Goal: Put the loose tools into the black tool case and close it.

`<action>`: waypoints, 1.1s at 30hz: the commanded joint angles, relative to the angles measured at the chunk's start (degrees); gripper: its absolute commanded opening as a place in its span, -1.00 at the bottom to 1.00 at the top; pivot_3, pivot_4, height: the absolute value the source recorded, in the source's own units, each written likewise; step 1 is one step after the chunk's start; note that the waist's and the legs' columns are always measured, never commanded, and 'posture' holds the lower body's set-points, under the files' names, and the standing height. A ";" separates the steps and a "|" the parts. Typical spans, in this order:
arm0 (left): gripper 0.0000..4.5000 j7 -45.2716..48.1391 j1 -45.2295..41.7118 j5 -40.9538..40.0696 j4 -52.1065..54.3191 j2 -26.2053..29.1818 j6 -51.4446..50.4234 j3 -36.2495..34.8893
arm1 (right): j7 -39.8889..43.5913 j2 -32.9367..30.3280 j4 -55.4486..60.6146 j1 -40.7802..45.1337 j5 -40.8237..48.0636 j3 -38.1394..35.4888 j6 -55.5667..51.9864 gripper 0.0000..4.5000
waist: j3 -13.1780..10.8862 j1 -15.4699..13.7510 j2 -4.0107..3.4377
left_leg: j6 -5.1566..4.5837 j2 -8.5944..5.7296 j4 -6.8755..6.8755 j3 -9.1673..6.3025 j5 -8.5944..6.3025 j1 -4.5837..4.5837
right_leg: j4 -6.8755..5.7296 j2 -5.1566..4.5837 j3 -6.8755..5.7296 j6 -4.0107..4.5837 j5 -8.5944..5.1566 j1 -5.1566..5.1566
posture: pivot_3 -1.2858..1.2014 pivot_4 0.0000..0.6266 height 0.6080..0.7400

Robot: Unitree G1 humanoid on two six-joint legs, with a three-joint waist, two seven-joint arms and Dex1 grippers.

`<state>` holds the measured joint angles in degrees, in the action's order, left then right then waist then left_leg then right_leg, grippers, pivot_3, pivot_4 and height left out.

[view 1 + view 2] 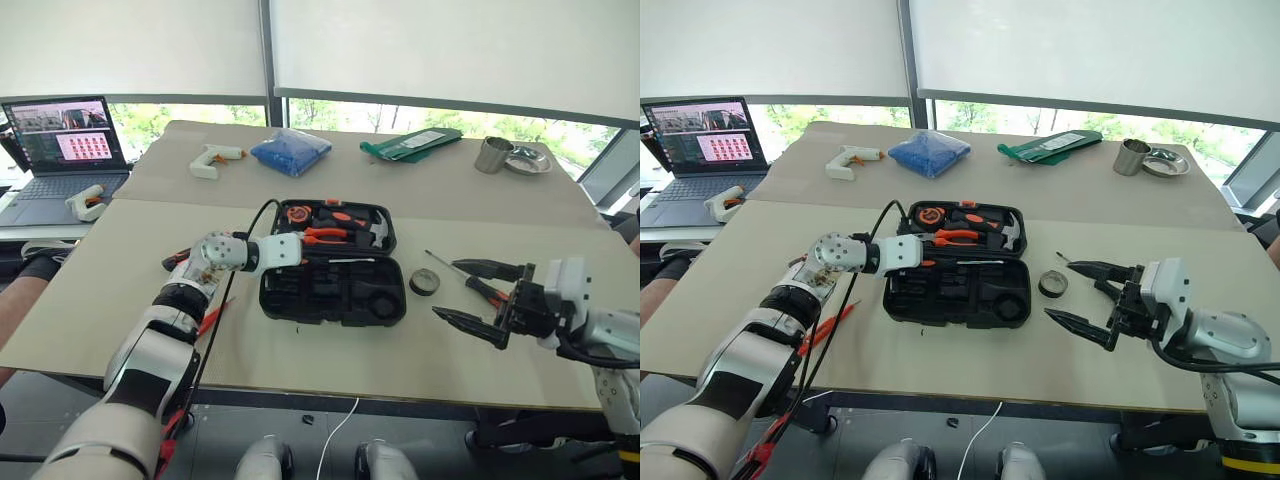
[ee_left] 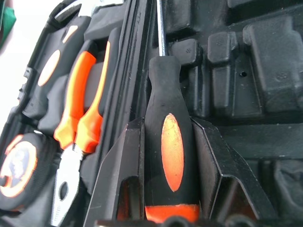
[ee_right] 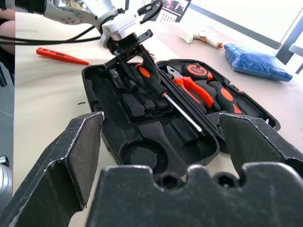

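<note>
Orange is the first thing on your left: the slim tester screwdriver (image 1: 827, 327) lies on the counter (image 1: 740, 270) beside your left arm. Next to it, your left tool (image 3: 127, 48) is clamped on an orange-and-black screwdriver (image 3: 154, 81), gripping the handle and holding it over the near half of the black tool case (image 1: 958, 292), with the shaft running along the case towards the right. The case lies open and flat in the middle of the counter; its far half holds the pliers (image 1: 958, 236), the hammer (image 1: 1008, 233) and the tape measure (image 1: 931, 214). Just beside the case's right edge sits the small black tape roll (image 1: 1052, 284). A second screwdriver (image 1: 478, 283) lies on the counter beyond it, close to your right tool (image 1: 1088, 298), which hangs above the counter with its fingers spread wide and nothing between them.
</note>
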<state>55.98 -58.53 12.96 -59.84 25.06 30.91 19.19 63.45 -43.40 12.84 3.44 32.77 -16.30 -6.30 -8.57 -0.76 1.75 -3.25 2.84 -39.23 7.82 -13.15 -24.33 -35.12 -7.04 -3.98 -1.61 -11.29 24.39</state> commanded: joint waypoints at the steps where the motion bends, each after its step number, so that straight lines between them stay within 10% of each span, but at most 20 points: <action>1: -0.60 -0.47 -1.73 2.64 -2.07 1.28 2.08 0.95 | -0.85 0.02 2.60 -0.30 1.38 -2.12 0.17 1.00 | 0.00 0.02 0.00 | 0.00 0.00 -0.01 0.00 0.00 0.01 | -0.01 0.00 0.00 0.00 0.00 0.00 | 0.03 -0.52 0.98; 17: -0.60 -2.83 -2.05 5.38 -7.60 0.70 5.00 1.95 | -2.75 0.17 6.17 -2.76 1.97 -2.41 -1.48 1.00 | 0.00 0.10 0.01 | -0.01 0.02 -0.02 -0.01 -0.01 0.03 | -0.04 0.00 0.01 -0.01 -0.01 -0.01 | 0.03 -0.52 0.98; 23: 0.42 -1.30 -2.03 1.01 -6.32 -0.41 10.52 -1.56 | -3.05 0.47 6.31 -2.63 1.93 -1.87 -1.97 1.00 | 0.00 0.11 0.01 | -0.01 0.03 -0.08 -0.02 -0.01 0.03 | -0.09 0.00 0.02 -0.01 -0.01 -0.01 | 0.03 -0.52 0.98; 28: 0.42 2.59 -1.87 -6.92 -5.26 -2.14 8.52 -7.88 | -3.17 0.63 7.48 -4.47 2.92 -1.70 -3.06 1.00 | -0.01 -0.06 0.03 | -0.06 0.02 -0.08 -0.02 -0.04 -0.06 | -0.07 -0.03 -0.01 -0.03 -0.02 0.02 | 0.03 -0.52 0.98; 33: -0.24 5.18 -0.99 -14.76 -3.73 -5.06 -3.30 -14.69 | -5.17 1.45 8.97 -4.57 3.71 -1.56 -4.12 1.00 | -0.01 0.05 0.02 | -0.15 0.03 -0.28 -0.03 -0.09 -0.08 | -0.13 -0.05 -0.02 -0.07 -0.03 -0.01 | 0.03 -0.52 0.98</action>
<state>60.74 -59.64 0.47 -65.68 20.39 30.95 6.22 59.39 -42.19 19.70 -1.67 35.03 -16.50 -10.04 -8.58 -0.70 1.78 -3.43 2.85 -39.59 7.79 -13.26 -24.42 -35.29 -7.08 -4.01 -1.70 -11.33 24.37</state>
